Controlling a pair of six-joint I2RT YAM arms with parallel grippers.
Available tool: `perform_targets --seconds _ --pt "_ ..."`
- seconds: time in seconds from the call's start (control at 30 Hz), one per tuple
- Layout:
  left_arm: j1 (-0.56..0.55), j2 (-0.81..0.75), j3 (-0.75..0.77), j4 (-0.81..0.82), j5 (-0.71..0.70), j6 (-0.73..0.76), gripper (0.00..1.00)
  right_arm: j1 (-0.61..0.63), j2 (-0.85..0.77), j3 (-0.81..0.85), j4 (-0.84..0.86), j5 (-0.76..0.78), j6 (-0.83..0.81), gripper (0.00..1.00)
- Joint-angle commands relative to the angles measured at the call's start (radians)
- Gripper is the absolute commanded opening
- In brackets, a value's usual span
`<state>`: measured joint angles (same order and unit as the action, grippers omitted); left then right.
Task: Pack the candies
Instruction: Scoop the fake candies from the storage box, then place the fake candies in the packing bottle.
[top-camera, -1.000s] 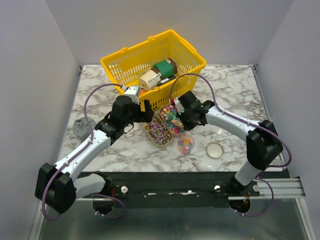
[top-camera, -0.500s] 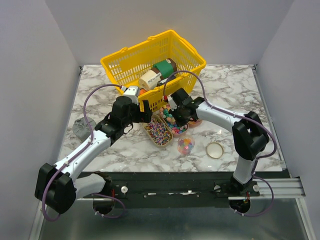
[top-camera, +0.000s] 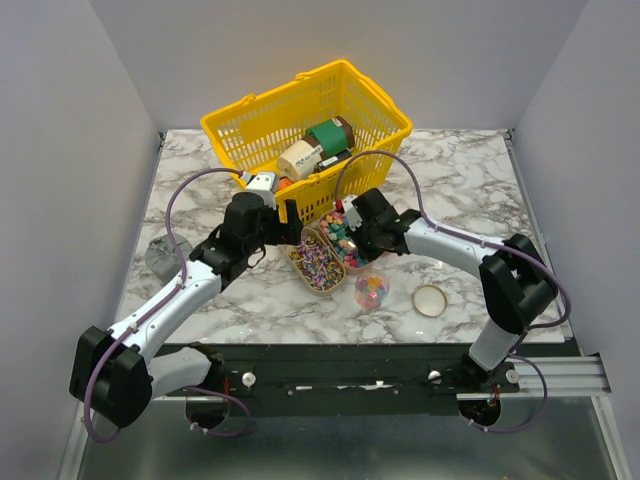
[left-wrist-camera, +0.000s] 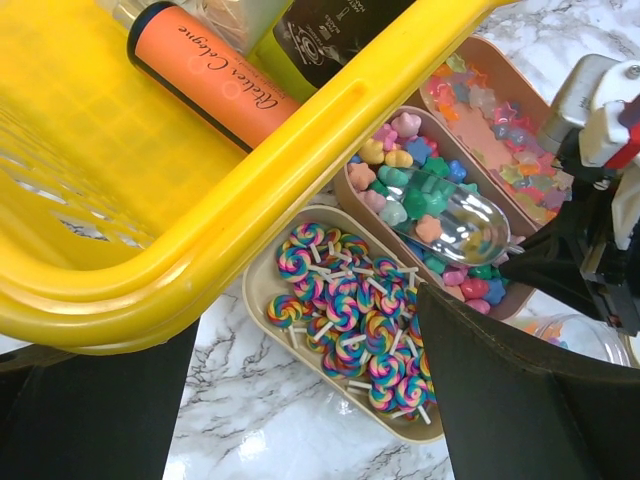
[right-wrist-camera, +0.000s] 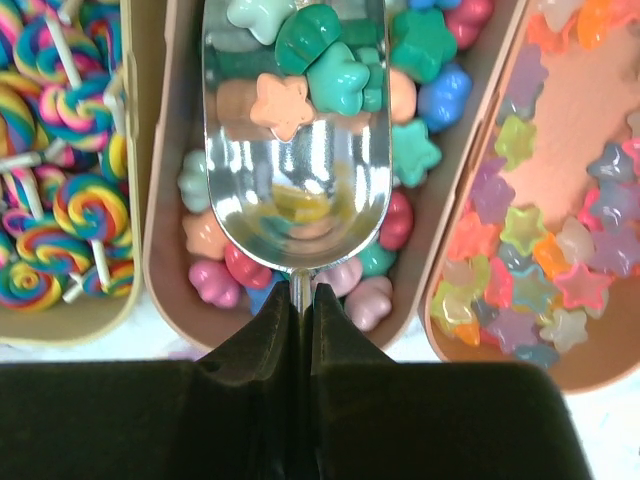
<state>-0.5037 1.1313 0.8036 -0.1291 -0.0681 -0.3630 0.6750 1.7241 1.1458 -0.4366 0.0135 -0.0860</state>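
1. Since half a second ago your right arm's elbow has dropped and swung out to the right, while the scoop (right-wrist-camera: 295, 170) has stayed over the middle tray (right-wrist-camera: 160, 270).
2. The candies (right-wrist-camera: 330, 70) fill three trays at the centre of the top view. A few green pieces and an orange star lie in the scoop.
3. Your right gripper (right-wrist-camera: 300, 300) is clamped tight on the scoop's thin handle.
4. Your left gripper (left-wrist-camera: 305, 320) has its fingers spread wide and holds nothing. It hangs over the lollipop tray (left-wrist-camera: 262, 290), just below the rim of the yellow basket (top-camera: 240, 130).
5. Below the trays stands a small clear jar (top-camera: 371, 290) of candies, with a round lid (top-camera: 431, 299) to its right.
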Motion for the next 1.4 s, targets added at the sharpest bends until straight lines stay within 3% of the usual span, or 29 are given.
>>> perform_targets --seconds 0.0,0.4,0.87,1.37 --pt "0.005 -0.001 -0.006 0.008 -0.033 0.009 0.99 -0.006 -0.052 -0.043 -0.027 0.062 -0.029 0.01" --pt "0.005 0.015 -0.004 0.017 -0.033 0.003 0.99 -0.008 -0.159 -0.167 0.111 0.082 -0.038 0.01" --pt "0.005 0.019 -0.006 0.022 -0.03 0.002 0.99 -0.005 -0.489 -0.327 0.208 0.075 -0.06 0.01" --pt "0.005 0.028 -0.011 0.019 -0.022 -0.01 0.99 -0.005 -0.739 -0.291 -0.171 -0.004 0.063 0.01"
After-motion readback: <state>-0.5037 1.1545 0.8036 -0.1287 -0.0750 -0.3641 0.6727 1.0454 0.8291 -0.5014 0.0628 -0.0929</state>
